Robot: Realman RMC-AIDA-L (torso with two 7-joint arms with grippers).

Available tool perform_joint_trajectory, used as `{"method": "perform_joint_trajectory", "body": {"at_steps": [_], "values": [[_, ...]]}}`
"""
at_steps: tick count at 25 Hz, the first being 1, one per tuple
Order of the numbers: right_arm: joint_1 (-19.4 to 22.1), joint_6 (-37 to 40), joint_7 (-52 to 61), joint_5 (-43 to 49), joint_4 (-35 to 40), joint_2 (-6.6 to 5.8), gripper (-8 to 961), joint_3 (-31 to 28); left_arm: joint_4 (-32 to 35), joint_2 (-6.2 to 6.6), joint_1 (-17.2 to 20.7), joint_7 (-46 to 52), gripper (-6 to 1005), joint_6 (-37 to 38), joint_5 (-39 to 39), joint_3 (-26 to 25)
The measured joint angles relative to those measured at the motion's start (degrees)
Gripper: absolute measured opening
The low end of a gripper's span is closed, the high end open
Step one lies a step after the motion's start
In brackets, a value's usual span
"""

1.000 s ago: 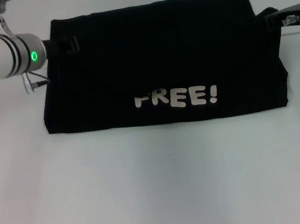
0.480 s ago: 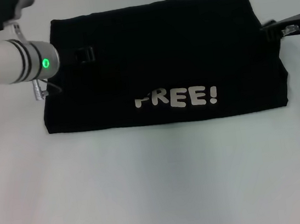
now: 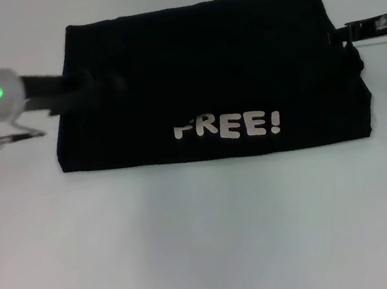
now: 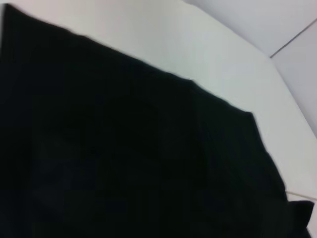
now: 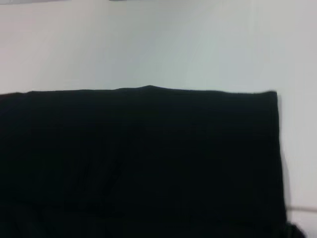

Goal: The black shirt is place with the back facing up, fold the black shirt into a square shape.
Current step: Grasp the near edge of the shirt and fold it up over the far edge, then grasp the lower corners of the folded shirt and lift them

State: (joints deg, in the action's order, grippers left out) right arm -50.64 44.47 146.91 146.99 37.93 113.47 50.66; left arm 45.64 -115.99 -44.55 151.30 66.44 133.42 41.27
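Black shirt: soft cloth rectangle, long axis left-right, white "FREE!" lettering upright toward robot. Both claw states: cannot tell.

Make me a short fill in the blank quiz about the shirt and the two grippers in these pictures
1. The lettering on the black shirt reads ____.
2. The left gripper is over the shirt's ____ side.
3. The right gripper is at the shirt's ____ edge.
4. The shirt lies on a ____ table.

Missing words: FREE!; left; right; white
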Motion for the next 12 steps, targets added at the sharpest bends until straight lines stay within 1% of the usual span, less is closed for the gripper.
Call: {"method": "perform_joint_trajectory", "body": {"at_steps": [1,2,4,6,7,9,12], "values": [[-0.13,2.60,1.69,-0.01,0.52,-0.50,688,-1.47,-0.37,0.59,0.41,-0.03,612,0.77,0.06,-0.63],[-0.13,2.60,1.69,-0.01,0.52,-0.50,721,-1.47,-0.88,1.29,0.90,-0.14,628,1.50,0.19,-1.51],[-0.41,5.73,3.05,-0.02,0.79,-1.18,786,-3.73,-1.86,2.17,1.67,-1.02,659,3.06,0.34,-3.96],[-0.69,8.53,3.72,-0.09,1.23,-1.65,852,-6.17,-2.41,2.57,2.14,-2.02,690,4.49,1.46,-6.48],[-0.76,9.98,3.90,-0.12,1.55,-1.79,885,-7.39,-2.60,2.64,2.27,-2.16,690,4.79,2.38,-7.20],[-0.84,12.32,3.99,-0.18,2.06,-1.93,883,-9.60,-3.18,2.71,2.36,-2.12,690,4.52,4.37,-7.82],[-0.58,14.05,3.91,-0.97,2.13,-2.17,880,-10.91,-4.83,2.71,2.46,-2.25,689,2.18,5.81,-7.95]]}}
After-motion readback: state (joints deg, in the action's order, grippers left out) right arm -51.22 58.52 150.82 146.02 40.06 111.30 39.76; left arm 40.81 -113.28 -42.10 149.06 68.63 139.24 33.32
